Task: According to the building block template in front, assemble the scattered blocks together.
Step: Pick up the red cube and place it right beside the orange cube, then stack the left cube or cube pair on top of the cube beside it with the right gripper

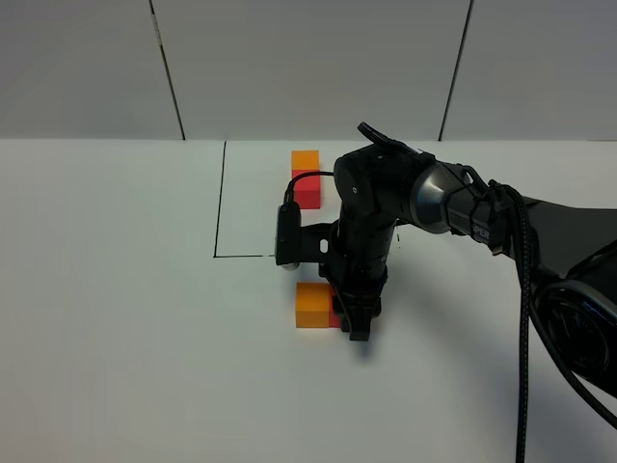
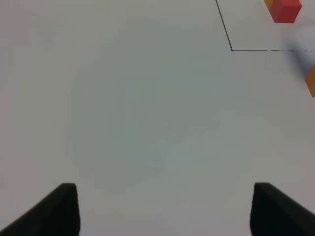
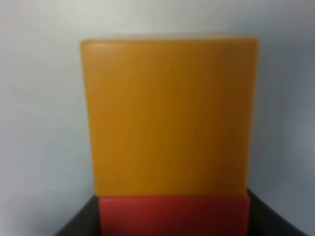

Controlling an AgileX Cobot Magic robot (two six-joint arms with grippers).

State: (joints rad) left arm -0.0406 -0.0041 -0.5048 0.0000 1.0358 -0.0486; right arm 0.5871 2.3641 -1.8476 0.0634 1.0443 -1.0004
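RIGHT ARM AT THE CUBES: Stretched over the white table point(image 1: 116, 338), the right gripper point(image 1: 353, 324) points down onto the red cube point(image 1: 334, 313), its jaws closed against the cube's two sides. The wrist view shows dark fingers point(image 3: 81, 221) tight against either flank of the red face. The red cube sits flush against the orange cube point(image 1: 311, 305), and both appear to rest on the table in a row. In the high view the orange one is on the left and the red one is largely hidden behind the gripper. Just beyond them lies the template point(image 1: 307, 177), an orange-and-red bar inside a thin black frame point(image 1: 219, 203), with its orange half farther from the camera and its red half nearer. The loose pair rests just outside the frame's near line. The left gripper point(image 2: 165, 187) hangs over bare table, apart from the cubes, its jaws spread wide with nothing between them. Its camera catches the frame's corner, the template's red half and a sliver of the orange cube at the edge of view.
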